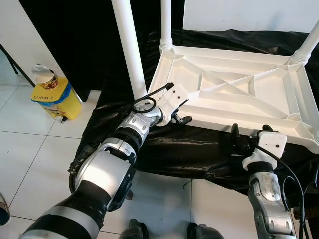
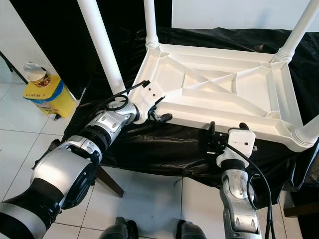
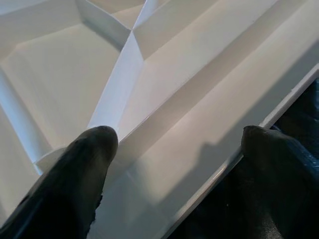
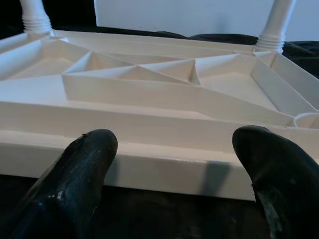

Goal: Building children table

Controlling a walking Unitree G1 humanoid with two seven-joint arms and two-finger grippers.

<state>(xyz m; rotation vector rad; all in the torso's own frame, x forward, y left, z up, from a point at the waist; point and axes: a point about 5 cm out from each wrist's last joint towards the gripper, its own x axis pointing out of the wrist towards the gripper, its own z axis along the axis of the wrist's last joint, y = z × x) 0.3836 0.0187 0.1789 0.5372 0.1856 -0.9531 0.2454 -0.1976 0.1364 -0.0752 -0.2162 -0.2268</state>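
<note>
A white plastic table (image 1: 239, 84) lies upside down on a black cloth, its ribbed underside facing up. White legs (image 1: 128, 45) stand up from its corners. My left gripper (image 1: 179, 110) is at the near left corner, open. In the left wrist view one finger (image 3: 84, 169) is over the inside and the other over the cloth, with the near rim (image 3: 209, 164) between them. My right gripper (image 1: 249, 133) is open just in front of the near rim (image 4: 164, 164), right of the middle, with nothing between its fingers (image 4: 75, 174).
The black cloth (image 1: 174, 149) covers a raised work table under the white table and hangs towards me. A yellow container (image 1: 52, 97) with a cup on top stands at the left on white tiles. A white panel (image 1: 249, 15) is behind the table. My feet show at the bottom edge.
</note>
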